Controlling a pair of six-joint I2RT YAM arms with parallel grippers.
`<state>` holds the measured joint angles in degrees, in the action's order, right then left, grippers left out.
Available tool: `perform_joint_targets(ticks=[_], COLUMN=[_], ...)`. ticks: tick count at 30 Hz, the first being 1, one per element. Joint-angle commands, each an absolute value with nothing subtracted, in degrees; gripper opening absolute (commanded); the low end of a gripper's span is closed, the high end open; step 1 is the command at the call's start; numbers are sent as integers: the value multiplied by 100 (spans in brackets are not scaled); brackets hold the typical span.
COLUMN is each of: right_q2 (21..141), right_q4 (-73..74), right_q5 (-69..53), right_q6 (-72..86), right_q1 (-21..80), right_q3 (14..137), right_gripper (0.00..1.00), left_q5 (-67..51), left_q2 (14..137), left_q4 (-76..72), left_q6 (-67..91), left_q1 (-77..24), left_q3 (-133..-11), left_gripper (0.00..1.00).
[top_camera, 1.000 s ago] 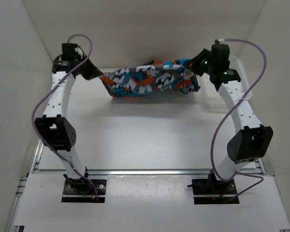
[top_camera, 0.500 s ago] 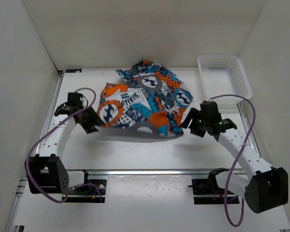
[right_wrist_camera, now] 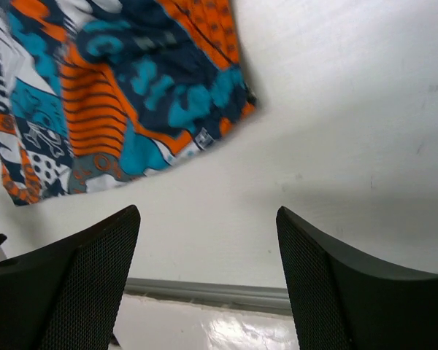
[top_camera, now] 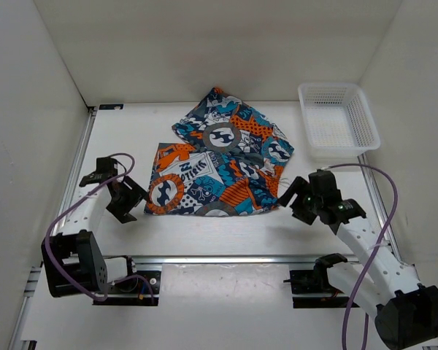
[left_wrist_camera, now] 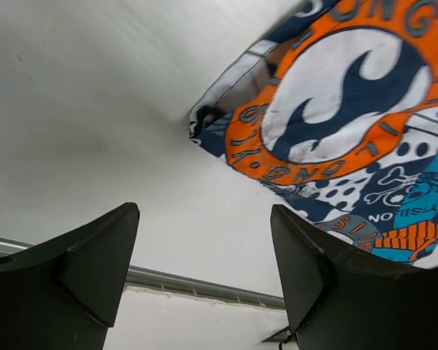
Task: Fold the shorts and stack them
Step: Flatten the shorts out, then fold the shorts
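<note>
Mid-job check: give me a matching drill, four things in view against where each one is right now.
Things
1. shorts
2. white mesh basket
3. left gripper
4. right gripper

Places or states
A. far right corner
B. open, by the cloth's near right corner
C. lying in the middle, held by nothing
D. open, by the cloth's near left corner

Pairs: 1-C, 2-A, 3-D, 4-B

The shorts (top_camera: 219,164), held stretched in the air at the far side a second ago, now lie spread on the table (top_camera: 204,233), released by the left gripper (top_camera: 137,205) and right gripper (top_camera: 287,202), both now agape and drawn back to the near side.
</note>
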<state>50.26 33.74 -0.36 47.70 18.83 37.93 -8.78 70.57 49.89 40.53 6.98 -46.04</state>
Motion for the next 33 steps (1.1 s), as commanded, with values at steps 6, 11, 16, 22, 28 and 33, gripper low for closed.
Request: perform_joint_targets(ticks=[6,11,16,22,28,33], right_q2=[4728,5211,5651,6922,7856,8218], right_q4=[3111,2752,1962,960,466,833], right_q5=[-405,-544,-598,-729,-485,262], right_q6=[5265,5326,5676,5950,6082,5872], right_q1=[1890,1890,1890,1890,2144,2232], right_q3=[3076,3076,2892,2944,3224,3848], right_gripper=[81,81,81,77,68,16], left_q5=[-940,-888,-756,-826,-879,-984], left_q2=[7619,8638,9114,8966,8570,8517], left_q4=[4150,3946,3894,3894,3894,3894], left_q6=[4597,4658,4606,4553,4500,4342], left_q1=[703,440,439,439,439,439], left_q3=[-4236,-4763,-4878,-4931,-4992,-5149], left_gripper=[83,76,42,11,11,11])
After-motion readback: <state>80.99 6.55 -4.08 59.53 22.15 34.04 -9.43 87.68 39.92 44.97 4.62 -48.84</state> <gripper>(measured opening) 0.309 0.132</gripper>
